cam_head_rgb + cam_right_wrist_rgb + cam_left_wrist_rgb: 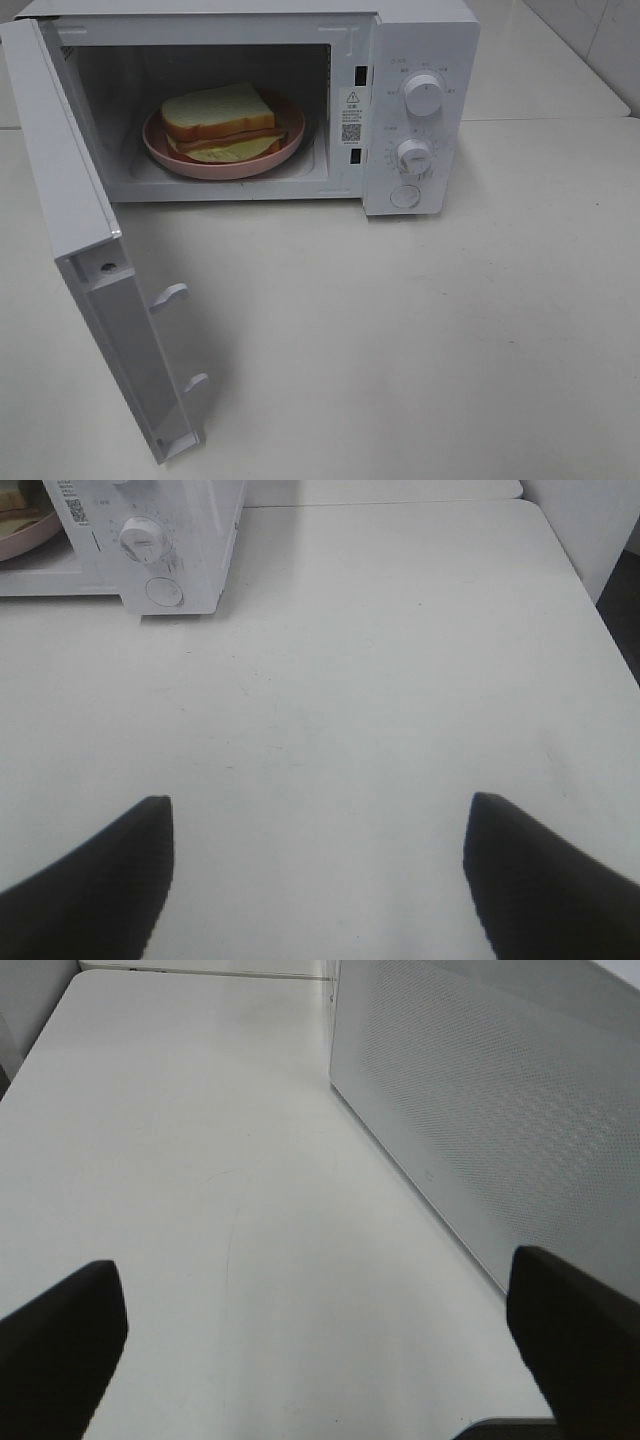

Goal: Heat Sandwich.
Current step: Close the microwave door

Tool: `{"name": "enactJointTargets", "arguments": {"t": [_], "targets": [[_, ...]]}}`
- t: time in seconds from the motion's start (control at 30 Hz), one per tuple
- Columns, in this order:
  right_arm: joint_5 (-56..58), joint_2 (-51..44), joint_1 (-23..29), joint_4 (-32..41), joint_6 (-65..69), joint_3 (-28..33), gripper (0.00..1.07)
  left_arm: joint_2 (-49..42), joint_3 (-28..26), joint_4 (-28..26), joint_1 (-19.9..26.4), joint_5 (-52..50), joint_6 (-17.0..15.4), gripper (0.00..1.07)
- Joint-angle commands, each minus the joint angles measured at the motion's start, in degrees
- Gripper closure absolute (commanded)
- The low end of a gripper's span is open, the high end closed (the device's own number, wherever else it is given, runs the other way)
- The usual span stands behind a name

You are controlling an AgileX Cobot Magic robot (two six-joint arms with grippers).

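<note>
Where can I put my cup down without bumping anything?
The widest bare patch of table lies in front of the microwave, right of its open door. More bare table lies right of the microwave. Inside is crowded: the pink plate with the sandwich fills most of the floor.

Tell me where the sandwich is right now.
In the high view the sandwich sits on a pink plate inside the open microwave, left of its two knobs.

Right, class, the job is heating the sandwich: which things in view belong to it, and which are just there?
Job: stacked white-bread ham sandwich; round pink plate; white microwave; its open white door; open black left gripper; open black right gripper.
Just there: plain white table.
</note>
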Motion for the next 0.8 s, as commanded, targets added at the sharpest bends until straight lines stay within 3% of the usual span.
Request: {"name": "enactJointTargets", "arguments": {"t": [0.03,0.8], "targets": [[-0.8,-1.5,-0.5,0.0,0.4,0.0,0.31,-0.4,0.2,-0.6,-0.3,-0.6,-0.2,0.09],[-0.8,-1.5,-0.5,0.0,0.4,0.0,0.31,-0.4,0.2,-0.6,-0.3,-0.6,-0.2,0.09]]}}
